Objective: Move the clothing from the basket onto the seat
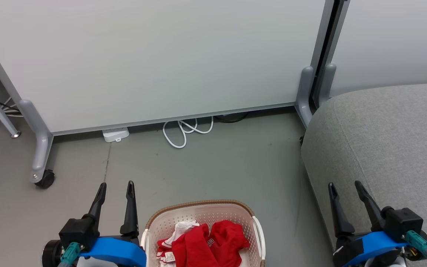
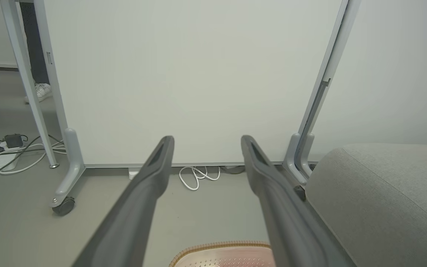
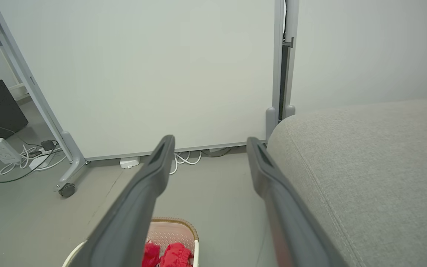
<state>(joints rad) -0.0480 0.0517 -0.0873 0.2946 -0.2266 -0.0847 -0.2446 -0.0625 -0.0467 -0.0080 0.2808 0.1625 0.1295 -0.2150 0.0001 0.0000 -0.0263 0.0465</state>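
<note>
Red clothing (image 1: 206,243): is lying crumpled inside the basket (image 1: 202,204), red folds with a white piece showing at the heap's left.
Cream basket: is sitting on the grey floor (image 1: 235,163), between the two grippers, its brown woven-look rim turned toward the partition (image 1: 161,55).
Grey seat (image 1: 391,141): is filling the right side of the head view, near the basket but apart from it.
The left gripper (image 1: 117,183): is hovering just left of the basket, its two dark fingers standing apart, empty.
The right gripper (image 1: 344,183): is hovering by the seat's rounded edge, fingers likewise standing apart, empty.
White cable (image 1: 187,129): is lying looped under the partition's lower edge.
</note>
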